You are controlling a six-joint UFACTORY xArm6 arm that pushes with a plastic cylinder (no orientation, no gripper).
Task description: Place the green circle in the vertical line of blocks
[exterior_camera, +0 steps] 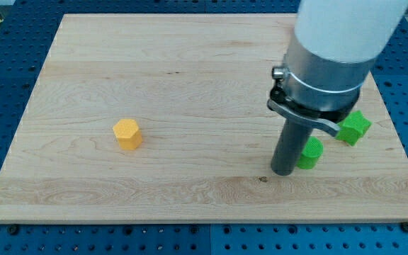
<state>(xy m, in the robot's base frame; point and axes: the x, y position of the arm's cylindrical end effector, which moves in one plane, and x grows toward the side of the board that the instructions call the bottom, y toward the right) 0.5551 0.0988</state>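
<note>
The green circle (pixel 311 153) lies on the wooden board (pixel 190 85) at the view's lower right. My tip (pixel 283 171) rests on the board right against the circle's left side, touching or nearly touching it. A green star-shaped block (pixel 353 128) sits just up and to the right of the circle, partly behind the arm's clamp. A yellow hexagon block (pixel 127 134) lies alone at the view's left of centre. The arm's wide white body hides the board's upper right part.
The board's right edge (pixel 402 152) runs close to the green star block. Blue perforated table (pixel 6 85) surrounds the board on all sides.
</note>
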